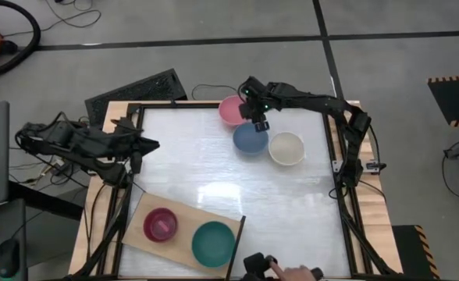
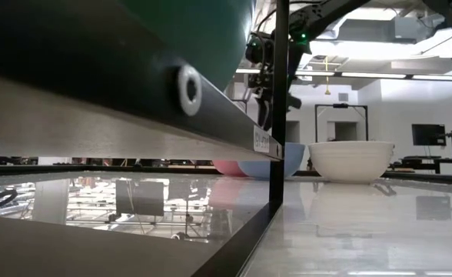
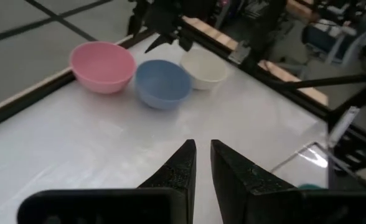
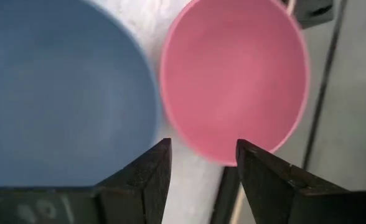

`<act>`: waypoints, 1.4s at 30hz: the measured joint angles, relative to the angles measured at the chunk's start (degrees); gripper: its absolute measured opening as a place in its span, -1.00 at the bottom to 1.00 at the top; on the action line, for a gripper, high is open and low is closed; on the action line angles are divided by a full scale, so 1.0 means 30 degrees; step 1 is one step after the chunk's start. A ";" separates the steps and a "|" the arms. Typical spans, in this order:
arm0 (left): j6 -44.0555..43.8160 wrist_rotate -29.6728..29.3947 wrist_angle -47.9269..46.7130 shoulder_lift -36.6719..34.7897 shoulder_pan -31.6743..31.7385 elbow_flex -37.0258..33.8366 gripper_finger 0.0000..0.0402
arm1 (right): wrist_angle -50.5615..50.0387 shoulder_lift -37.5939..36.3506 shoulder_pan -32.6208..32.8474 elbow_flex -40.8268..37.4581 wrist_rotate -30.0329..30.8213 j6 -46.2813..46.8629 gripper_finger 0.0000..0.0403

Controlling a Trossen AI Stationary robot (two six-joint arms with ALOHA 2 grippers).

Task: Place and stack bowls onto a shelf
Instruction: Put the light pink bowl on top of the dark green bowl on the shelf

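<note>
Three bowls stand on their bases at the table's far edge: light pink [image 1: 231,109], slate blue [image 1: 250,138] and cream white [image 1: 286,148]. My right gripper [image 1: 259,122] hangs open above the gap between the pink bowl [image 4: 233,74] and the blue bowl [image 4: 58,93], its fingers pointing down and clear of both. The light-wood shelf [image 1: 181,204] lies at the near left and bears the magenta bowl [image 1: 160,225] and the teal bowl [image 1: 213,243]. My left gripper [image 1: 147,144] waits shut at the table's left edge. No other bowls are in view.
A person's hand [image 1: 280,269] shows at the table's near edge beside a dark device. The black frame [image 1: 343,168] borders the white tabletop. Bare tabletop [image 1: 214,172] lies between the far bowls and the shelf. In the low view the shelf's dark edge [image 2: 211,108] fills the left.
</note>
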 joint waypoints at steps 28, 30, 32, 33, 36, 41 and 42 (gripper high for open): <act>-0.0326 -0.0771 -0.1926 0.0029 0.0000 -0.0007 -0.83 | 0.1126 0.2535 -0.0872 0.0139 0.0999 -0.5187 -0.10; -0.0328 -0.0975 -0.1926 0.0029 0.0000 -0.0007 -0.83 | 0.1406 0.2535 -0.0850 0.0136 0.1005 -0.5191 -0.11; -0.0326 -0.1015 -0.1926 0.0029 0.0000 -0.0007 -0.83 | 0.1751 0.2535 -0.0635 0.0136 0.0998 -0.5183 -0.11; -0.0326 -0.1013 -0.1938 0.0029 0.0000 -0.0007 -0.83 | 0.1937 0.2535 -0.0496 0.0136 0.0998 -0.5190 -0.12; -0.0326 -0.1013 -0.1940 0.0029 0.0000 -0.0007 -0.83 | 0.2058 0.2535 -0.0103 0.0136 0.0991 -0.5879 -0.12; -0.0337 -0.1080 -0.1933 0.0036 0.0000 -0.0007 -0.83 | 0.2315 0.2535 0.0435 0.0136 0.0984 -0.7485 -0.12; -0.0341 -0.1170 -0.1938 0.0036 0.0000 -0.0007 -0.83 | 0.2450 0.2535 0.0500 0.0136 0.0984 -0.7586 -0.12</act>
